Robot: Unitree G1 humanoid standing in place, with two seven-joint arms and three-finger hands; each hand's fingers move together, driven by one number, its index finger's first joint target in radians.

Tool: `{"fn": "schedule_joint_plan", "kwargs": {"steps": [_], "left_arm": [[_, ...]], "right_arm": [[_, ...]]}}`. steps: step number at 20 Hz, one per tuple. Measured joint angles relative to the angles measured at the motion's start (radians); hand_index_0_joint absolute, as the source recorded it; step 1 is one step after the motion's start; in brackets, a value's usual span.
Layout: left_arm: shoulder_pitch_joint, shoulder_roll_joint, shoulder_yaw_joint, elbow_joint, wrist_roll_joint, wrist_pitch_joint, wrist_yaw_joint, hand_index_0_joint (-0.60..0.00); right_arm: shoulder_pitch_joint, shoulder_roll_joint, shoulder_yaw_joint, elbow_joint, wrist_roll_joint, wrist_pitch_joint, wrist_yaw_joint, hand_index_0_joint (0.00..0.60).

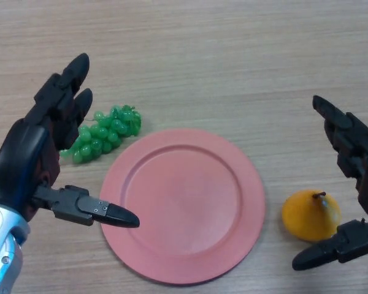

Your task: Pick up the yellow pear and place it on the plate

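The yellow pear (310, 215) lies on the desk (233, 61) just to the right of the pink plate (183, 205), near its rim but apart from it, with its stem pointing up and away. The right hand (356, 184) is spread wide above and to the right of the pear: the upper fingers are off to the upper right, the thumb is at the pear's lower right, and neither seems to be pressing the fruit yet. It holds nothing.

The left hand (30, 165) hangs open at the left of the plate, its thumb tip over the plate's left edge and its fingers above a bunch of green grapes (104, 135). It holds nothing either.

The main risk looks to be the pear's shape. It is rounded and tapered, so if the thumb and fingers close off-centre, the fruit could squirt out sideways or roll toward the desk's near edge. A closing thumb that meets the pear first could also nudge it against the plate's rim and shift the plate. If the grip lands too near the narrow stem end, the pear may slip during the lift. The left thumb over the rim could get in the way of the placing.
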Motion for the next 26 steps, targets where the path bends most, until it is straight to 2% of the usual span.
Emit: {"fn": "schedule_joint_plan", "kwargs": {"steps": [3,6,9,15,18,19,20,21,22,23,24,26], "left_arm": [[0.0,-0.006,-0.019,0.001,0.001,-0.001,0.002,0.0],[0.002,-0.009,-0.033,0.01,0.001,-0.019,0.004,0.0],[-0.001,-0.01,-0.033,0.018,0.003,-0.019,0.026,0.0],[-0.003,-0.01,-0.033,-0.001,0.005,-0.02,0.032,0.0],[0.016,-0.011,-0.031,-0.019,0.031,-0.036,0.037,0.0],[0.02,-0.011,-0.029,-0.025,0.031,-0.036,0.037,0.0],[0.023,-0.011,-0.029,-0.032,0.031,-0.036,0.037,0.0],[0.023,-0.011,-0.029,-0.038,0.031,-0.036,0.037,0.0],[0.025,-0.012,-0.029,-0.044,0.031,-0.036,0.037,0.0],[0.029,-0.013,-0.028,-0.046,0.031,-0.036,0.037,0.0],[0.043,-0.015,-0.023,-0.055,0.031,-0.036,0.037,0.0],[0.057,-0.016,-0.001,-0.061,0.029,-0.036,0.037,0.0]], "right_arm": [[-0.038,-0.014,0.002,0.172,-0.015,-0.13,-0.003,0.0],[-0.086,-0.035,0.002,0.341,-0.056,-0.251,-0.043,0.0],[-0.122,-0.039,0.007,0.502,-0.055,-0.369,-0.045,0.0],[-0.139,-0.042,0.015,0.683,-0.055,-0.43,-0.097,0.0],[-0.15,-0.04,0.049,0.759,-0.055,-0.474,-0.12,0.0],[-0.15,-0.04,0.049,0.768,-0.055,-0.474,-0.122,0.098],[-0.151,-0.039,0.049,0.768,-0.055,-0.474,-0.125,0.251],[-0.151,-0.039,0.049,0.768,-0.055,-0.474,-0.125,0.347],[-0.15,-0.038,0.049,0.766,-0.055,-0.474,-0.126,0.499],[-0.147,-0.037,0.05,0.762,-0.055,-0.474,-0.134,0.581],[-0.138,-0.035,0.051,0.758,-0.058,-0.474,-0.167,0.6],[-0.134,-0.035,0.05,0.758,-0.16,-0.474,-0.221,0.6]]}}
